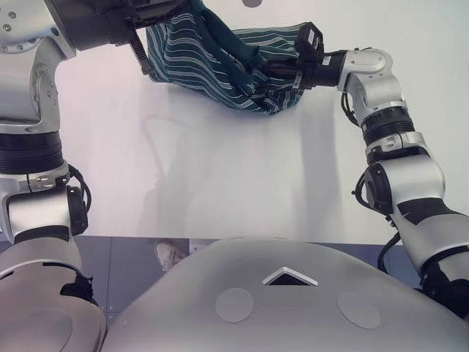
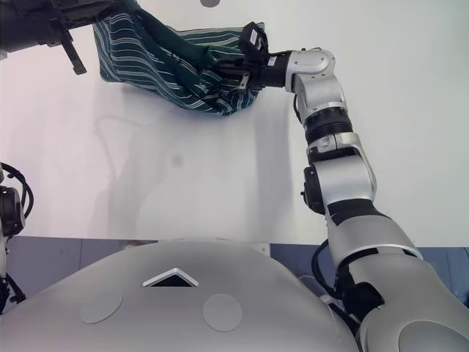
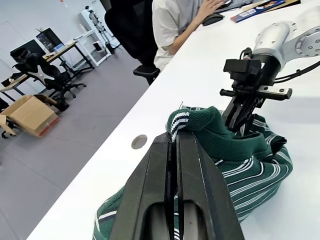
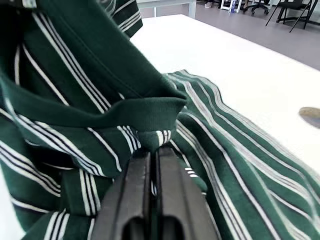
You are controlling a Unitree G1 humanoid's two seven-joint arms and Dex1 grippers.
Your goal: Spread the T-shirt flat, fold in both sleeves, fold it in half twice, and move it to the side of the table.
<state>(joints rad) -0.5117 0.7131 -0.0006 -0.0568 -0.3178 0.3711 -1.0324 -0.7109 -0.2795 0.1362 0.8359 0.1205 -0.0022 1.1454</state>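
The T-shirt (image 1: 212,62) is dark green with thin white stripes and hangs bunched over the far part of the white table (image 1: 220,169), its lower folds resting on the surface. My left gripper (image 3: 175,142) is at the far left, shut on a ribbed, striped edge of the T-shirt (image 3: 235,165). My right gripper (image 1: 282,73) comes in from the right well below the left one. It is shut on a fold of the fabric (image 4: 75,100), fingers (image 4: 165,175) pressed together. Both grippers hold the cloth close together, so it sags between them.
A small round grommet (image 3: 139,141) sits in the table near its far edge. The table's near edge (image 1: 220,236) runs just in front of me. Beyond the far edge lie open floor, office chairs (image 3: 47,75) and a cardboard box (image 3: 30,115).
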